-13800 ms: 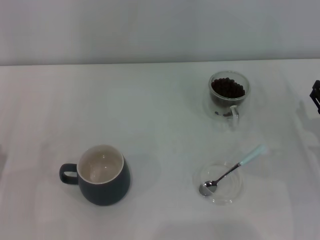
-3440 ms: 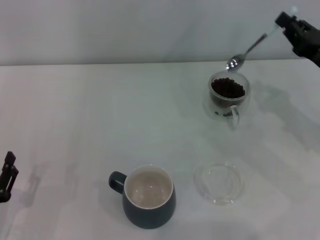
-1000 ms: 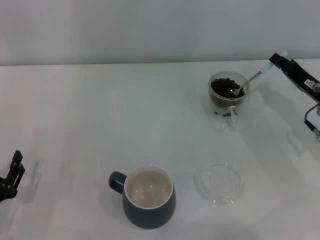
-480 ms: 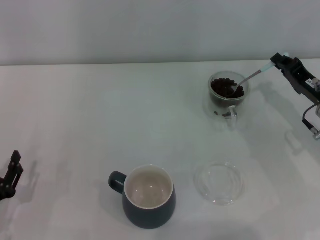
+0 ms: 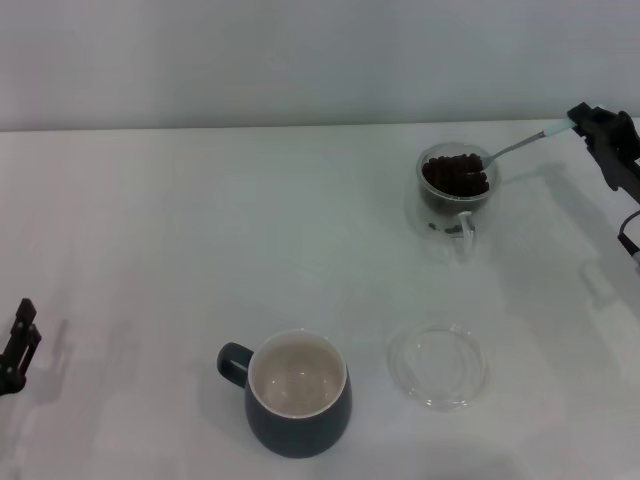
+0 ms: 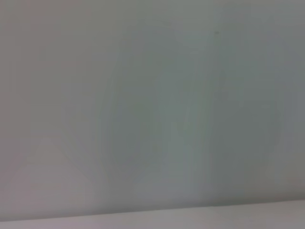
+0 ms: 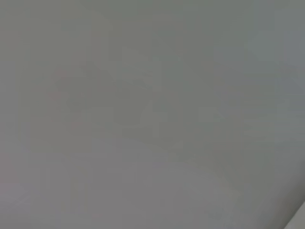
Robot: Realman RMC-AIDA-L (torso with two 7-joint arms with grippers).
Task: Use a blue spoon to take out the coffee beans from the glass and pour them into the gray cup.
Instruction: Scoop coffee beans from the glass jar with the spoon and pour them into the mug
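In the head view the clear glass point(image 5: 456, 190) stands at the back right, filled with dark coffee beans point(image 5: 455, 175). The blue spoon point(image 5: 515, 147) reaches into it from the right, its metal bowl at the bean surface near the rim. My right gripper point(image 5: 583, 122) is shut on the spoon's pale blue handle end, just right of the glass. The gray cup point(image 5: 295, 392) stands at the front centre with its handle to the left; its cream inside holds no beans. My left gripper point(image 5: 18, 340) is at the left edge. The wrist views show only plain grey.
A flat clear glass saucer point(image 5: 440, 364) lies on the white table right of the gray cup. A grey wall stands behind the table's far edge.
My right gripper has moved left and slightly up, having lifted the spoon from the clear saucer and carried its bowl to the beans in the glass. The left arm has drifted lower at the edge.
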